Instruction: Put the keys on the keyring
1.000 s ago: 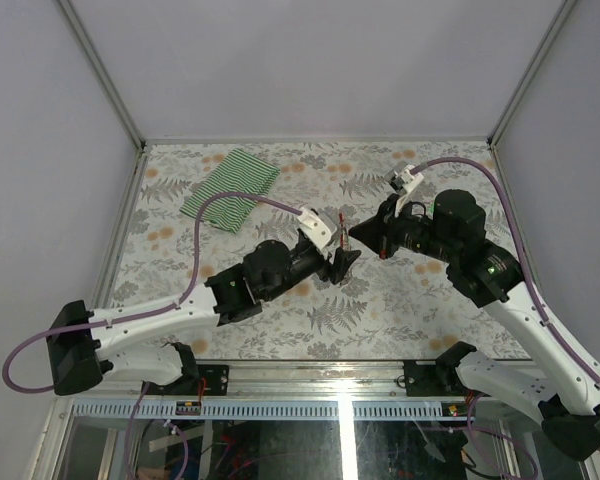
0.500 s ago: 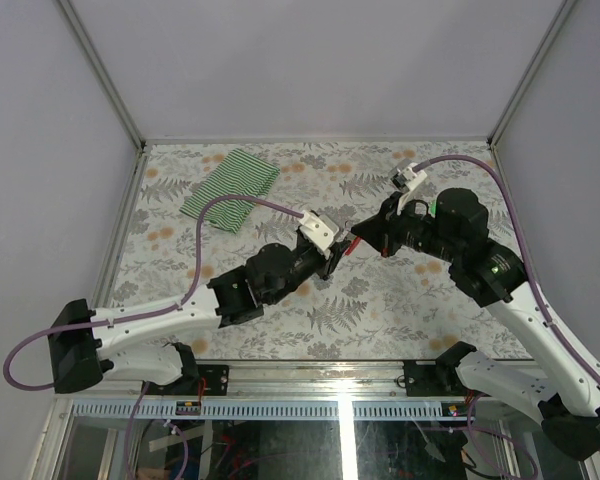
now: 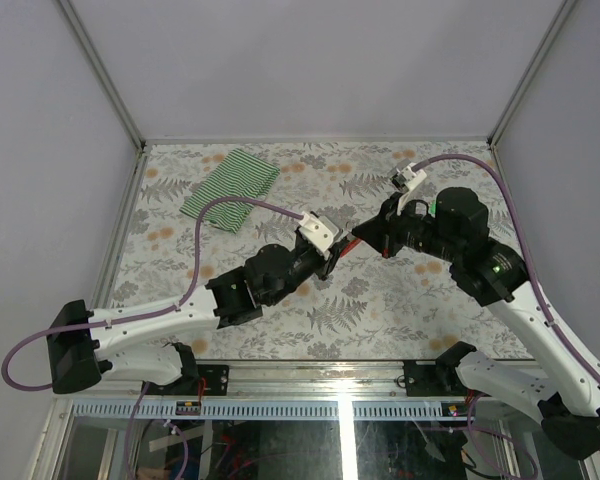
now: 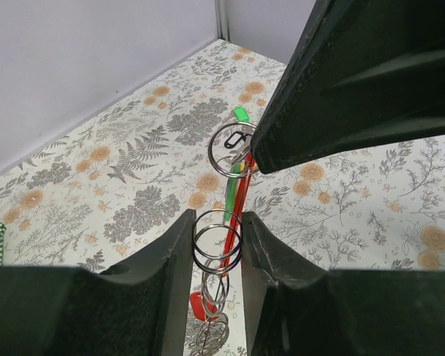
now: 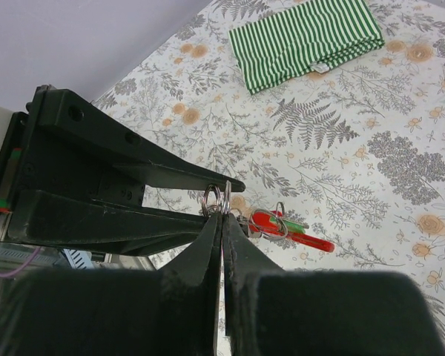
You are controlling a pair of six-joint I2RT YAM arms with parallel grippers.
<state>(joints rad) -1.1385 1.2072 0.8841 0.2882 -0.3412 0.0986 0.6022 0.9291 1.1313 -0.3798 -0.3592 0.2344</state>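
Floral table [image 3: 400, 300], grey walls [image 3: 310, 60]; keyring [image 4: 237, 196] mid-air, one ring pinched in left gripper [image 4: 216, 222], upper ring clamped by closed right gripper [image 5: 221, 215].

Speaker one: Light falls soft and even from above. The table [image 3: 380, 300] is bright, and the shadows under the arms are only faint.

Speaker two: There is a white streak of glare on the glass panel [image 3: 346, 440]. In the left wrist view, the fingers [image 4: 133, 297] of the left gripper [image 4: 216, 219] are dark, blurred and nearly featureless.

Speaker one: The keyring [image 4: 216, 241] is sharper and shows small glints. The striped cloth [image 5: 304, 41] looks crisp.
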